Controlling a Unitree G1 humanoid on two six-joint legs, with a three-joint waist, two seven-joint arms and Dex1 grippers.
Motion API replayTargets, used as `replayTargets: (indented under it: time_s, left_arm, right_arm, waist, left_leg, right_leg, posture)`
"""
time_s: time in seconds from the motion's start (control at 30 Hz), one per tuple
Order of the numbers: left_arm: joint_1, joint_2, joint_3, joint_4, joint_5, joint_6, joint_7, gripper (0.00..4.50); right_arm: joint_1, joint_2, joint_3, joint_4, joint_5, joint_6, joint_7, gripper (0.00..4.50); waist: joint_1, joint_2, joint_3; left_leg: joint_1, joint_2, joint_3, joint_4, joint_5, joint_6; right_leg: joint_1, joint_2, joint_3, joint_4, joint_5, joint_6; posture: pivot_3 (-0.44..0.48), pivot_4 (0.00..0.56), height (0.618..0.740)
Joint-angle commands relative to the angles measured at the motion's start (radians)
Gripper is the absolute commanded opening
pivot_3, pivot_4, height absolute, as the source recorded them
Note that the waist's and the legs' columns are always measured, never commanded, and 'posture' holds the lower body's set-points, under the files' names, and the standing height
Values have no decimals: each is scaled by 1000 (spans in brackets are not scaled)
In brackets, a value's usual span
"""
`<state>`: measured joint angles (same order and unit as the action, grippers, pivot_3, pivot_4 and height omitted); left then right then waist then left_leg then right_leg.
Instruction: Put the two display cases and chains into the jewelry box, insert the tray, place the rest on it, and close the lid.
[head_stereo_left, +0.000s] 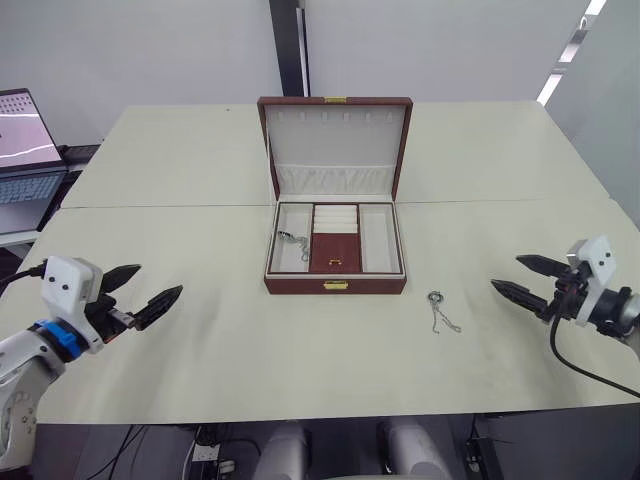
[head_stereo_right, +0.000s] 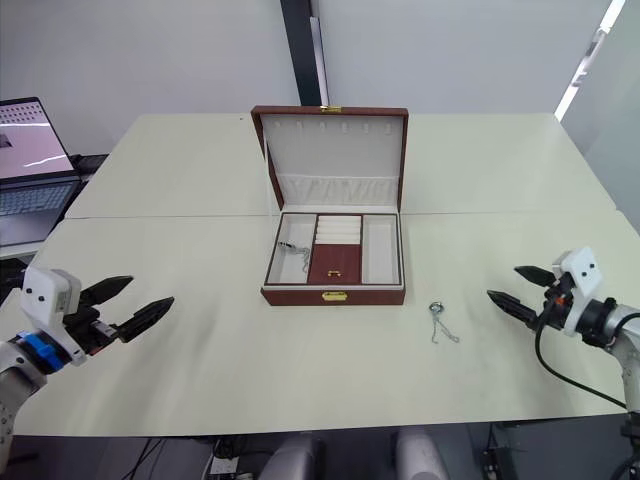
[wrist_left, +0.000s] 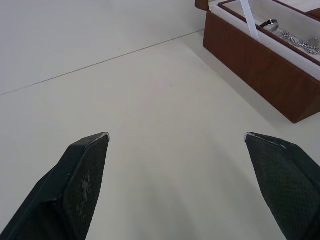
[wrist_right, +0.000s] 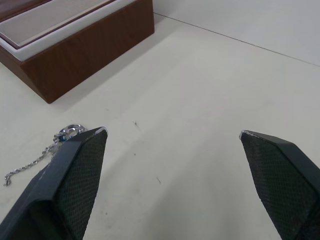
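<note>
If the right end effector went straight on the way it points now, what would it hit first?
Probably the chain on the table. The open right end effector points toward it, with the jewelry box farther on. Depth is hard to judge.

Cream table (head_stereo_left: 200, 340): open jewelry box (head_stereo_left: 335, 284), chain (head_stereo_left: 441, 312) beside it.
</note>
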<state>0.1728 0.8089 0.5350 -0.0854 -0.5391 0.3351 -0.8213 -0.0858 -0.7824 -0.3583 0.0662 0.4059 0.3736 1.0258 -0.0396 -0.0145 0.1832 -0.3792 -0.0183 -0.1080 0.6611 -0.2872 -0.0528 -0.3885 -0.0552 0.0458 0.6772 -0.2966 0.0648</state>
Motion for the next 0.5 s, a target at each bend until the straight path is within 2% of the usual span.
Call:
replayTargets:
  time_s: [0.03, 0.27, 0.5]
  left_arm:
    - [0, 30, 72, 35, 12, -25, -18, 4500]
    - [-8, 64, 120, 132, 41, -62, -46, 4500]
    - [-11, 53, 127, 132, 50, -72, -42, 4500]
  right_arm:
    - [6, -17, -53, -10, 13, -39, -18, 4493]
    - [20, -30, -46, 79, -7, -95, -15, 4493]
    - [7, -42, -26, 120, -14, -125, -7, 4493]
  waist:
    - [-1, 0, 0]
    - [6, 0, 0]
    - [6, 0, 0]
  left_leg:
    - [0, 0, 0, 0, 0, 0]
    - [0, 0, 0, 0, 0, 0]
    - [0, 0, 0, 0, 0, 0]
  right_leg:
    - [0, 0, 0, 0, 0, 0]
    - [0, 0, -1, -1, 0, 0]
    - [0, 0, 0, -1, 0, 0]
  posture:
    - [0, 150, 740]
    - [0, 150, 740]
    - [0, 150, 740]
